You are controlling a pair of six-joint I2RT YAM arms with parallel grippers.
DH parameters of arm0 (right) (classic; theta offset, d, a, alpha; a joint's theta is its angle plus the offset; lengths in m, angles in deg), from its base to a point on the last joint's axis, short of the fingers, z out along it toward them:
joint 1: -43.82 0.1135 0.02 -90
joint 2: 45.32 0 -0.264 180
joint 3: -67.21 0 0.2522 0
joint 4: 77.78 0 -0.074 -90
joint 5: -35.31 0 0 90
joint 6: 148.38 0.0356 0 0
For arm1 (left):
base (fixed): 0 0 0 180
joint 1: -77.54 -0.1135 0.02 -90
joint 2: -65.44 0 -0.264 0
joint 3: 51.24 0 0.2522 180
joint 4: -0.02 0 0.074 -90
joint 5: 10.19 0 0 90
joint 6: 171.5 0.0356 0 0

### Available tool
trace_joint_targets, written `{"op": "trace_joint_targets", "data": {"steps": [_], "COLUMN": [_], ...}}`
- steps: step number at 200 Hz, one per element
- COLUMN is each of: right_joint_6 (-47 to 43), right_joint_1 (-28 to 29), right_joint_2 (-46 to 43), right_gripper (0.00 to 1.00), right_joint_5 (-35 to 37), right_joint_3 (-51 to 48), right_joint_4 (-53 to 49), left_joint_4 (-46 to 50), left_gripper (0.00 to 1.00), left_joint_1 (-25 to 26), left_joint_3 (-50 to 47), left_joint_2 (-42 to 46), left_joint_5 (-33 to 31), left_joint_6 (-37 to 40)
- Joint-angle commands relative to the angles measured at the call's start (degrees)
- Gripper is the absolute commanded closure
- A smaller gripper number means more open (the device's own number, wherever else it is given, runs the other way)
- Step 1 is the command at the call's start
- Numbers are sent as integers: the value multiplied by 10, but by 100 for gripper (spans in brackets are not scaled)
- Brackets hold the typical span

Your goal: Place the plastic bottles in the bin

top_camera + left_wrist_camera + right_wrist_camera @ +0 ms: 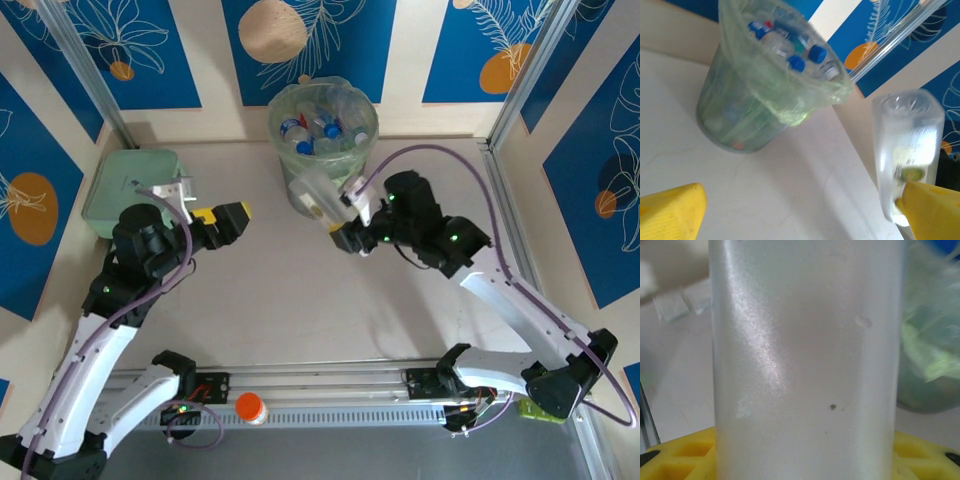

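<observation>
Right claw (345, 222) has its jaws clamped on a clear bottle (316, 194), which sits tilted just in front of the bin (372, 128) at the back of the counter (300, 300). Blue-capped bottles (318, 128) are piled inside the green liner. Left claw (238, 220) gapes wide with nothing in it, hovering near the mint-green box (120, 190)

bin (725, 115) 1 | bottle (318, 193) outside 1 (more binned) | jar (251, 408) 1 | box (120, 185) 1
</observation>
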Motion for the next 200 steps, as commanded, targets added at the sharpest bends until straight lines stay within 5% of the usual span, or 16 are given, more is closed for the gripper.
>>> {"op": "trace_joint_targets", "data": {"steps": [1, 63, 128, 200], "right_joint_6": [61, 179, 109, 81], "right_joint_1": [-55, -194, -172, -152], "right_joint_2": [16, 245, 485, 581], "right_gripper": [47, 48, 48, 47], "right_joint_5": [-39, -28, 37, 54], "right_joint_3": [76, 348, 633, 684], "right_joint_4": [-3, -21, -138, -163], "left_joint_4": [42, 22, 5, -5], "left_gripper": [1, 0, 0, 0], "left_joint_1": [-4, -3, -3, -3], "left_joint_3": [50, 35, 18, 20], "left_joint_2": [-23, -51, -60, -67], "left_joint_5": [7, 14, 14, 4], "left_joint_6": [48, 41, 42, 48]}}
